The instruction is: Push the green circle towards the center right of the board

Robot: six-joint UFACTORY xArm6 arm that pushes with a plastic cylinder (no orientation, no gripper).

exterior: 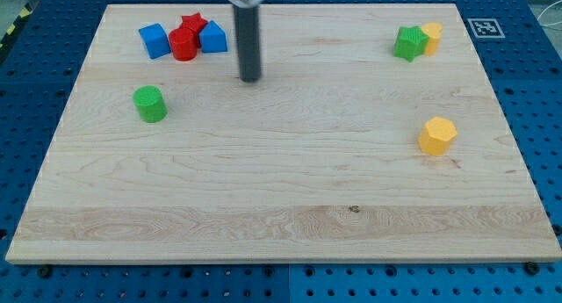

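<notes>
while my tip rests on the bench near its top edge, left of the middle, the green circle sits apart from it, down toward the left edge in the upper half. the green circle is a short upright cylinder, bright green, with a flat round top, standing alone on bare wood. my end effector is only a dark rod with no jaws, and it has hold of nothing. just left of the rod, by the top-left corner, a blue block, a red cylinder, a red star and a second blue block are huddled together. near the top-right corner a green star touches a yellow block. a yellow hexagon lies by the right edge, about mid-height. the bench is pale wood with lengthwise grain, lying on a blue perforated base.
</notes>
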